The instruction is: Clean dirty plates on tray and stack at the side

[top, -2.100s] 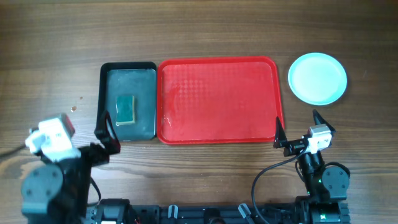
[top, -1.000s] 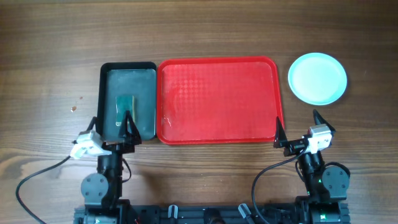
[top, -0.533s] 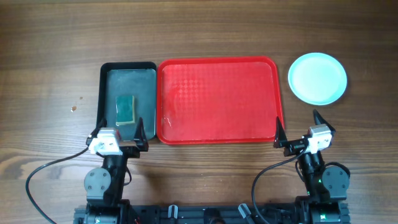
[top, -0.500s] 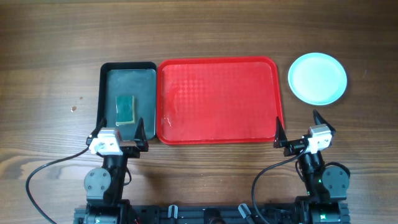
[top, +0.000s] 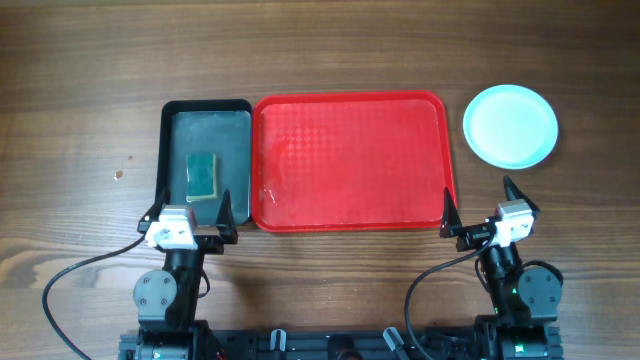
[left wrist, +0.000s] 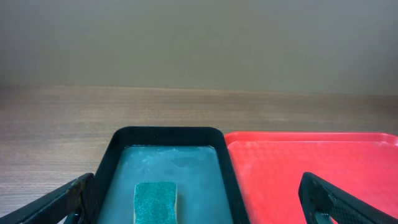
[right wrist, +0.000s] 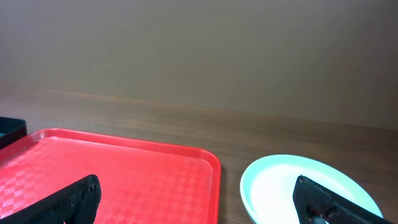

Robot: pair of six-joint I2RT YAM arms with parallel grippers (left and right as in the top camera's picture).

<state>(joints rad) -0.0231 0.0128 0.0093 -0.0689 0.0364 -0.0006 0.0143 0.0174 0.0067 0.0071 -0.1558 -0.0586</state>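
The wooden table [top: 330,40] carries everything. On it the largest thing is the tray [top: 350,160], red and lying lengthwise in the middle, with its floor bare: no plate is on it in any view. Touching its left rim is the black basin [top: 205,104].

The plates [top: 510,125] are off the tray, on the table just beyond its right far corner. From above only a pale aqua top plate shows, and whether others lie beneath it cannot be told. The right wrist view does not settle it either.

A green sponge [top: 203,176] lies flat in the basin, near its front end, with nothing touching it.

The left gripper [top: 190,210] sits at the near edge of the basin, fingers spread wide and empty. The right gripper [top: 478,200] sits by the tray's near right corner, just short of the plates — also spread wide and holding nothing.

With the tray cleared and the plates at the side, the cleaning and stacking look finished, or very close to it. The next move asks little of either arm — at most a check that the plates sit squarely. Neither gripper is placed to pick anything up.
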